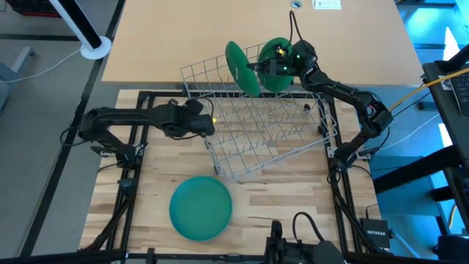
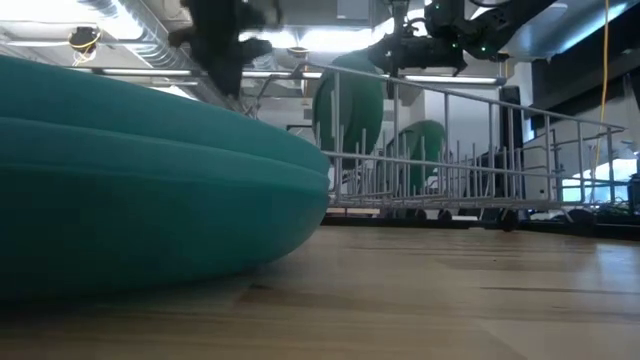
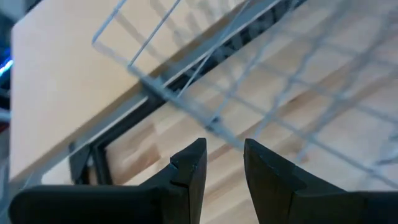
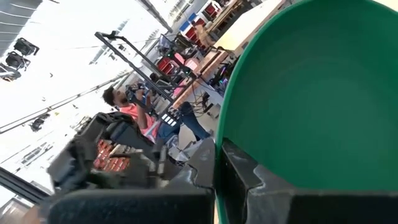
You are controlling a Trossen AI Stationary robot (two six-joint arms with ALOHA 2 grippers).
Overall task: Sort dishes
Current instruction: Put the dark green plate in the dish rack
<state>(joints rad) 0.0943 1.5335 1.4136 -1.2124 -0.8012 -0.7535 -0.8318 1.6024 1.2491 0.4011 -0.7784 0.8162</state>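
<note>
the right gripper (image 1: pixel 258 67) is at the far end of the grey wire rack (image 1: pixel 256 125), above its back edge, with its fingers pinched on the rim of a green plate (image 1: pixel 240 67) that it holds on edge and tilted over the rack. in the right wrist view the two dark fingers (image 4: pixel 205 165) clamp the rim of that plate (image 4: pixel 311 93) with no gap showing. a second green plate (image 1: pixel 277 64) stands upright just behind the gripper, at the rack's far end. a third, teal-green plate (image 1: pixel 201 207) lies flat on the wooden table (image 1: pixel 293 191), near the front edge and well apart from the rack. the left gripper (image 1: pixel 209 121) hovers at the rack's left side, its fingers (image 3: pixel 189 171) parted with a clear gap and holding nothing. in the right wrist view a person (image 4: pixel 134 109) shows in the room beyond the table
</note>
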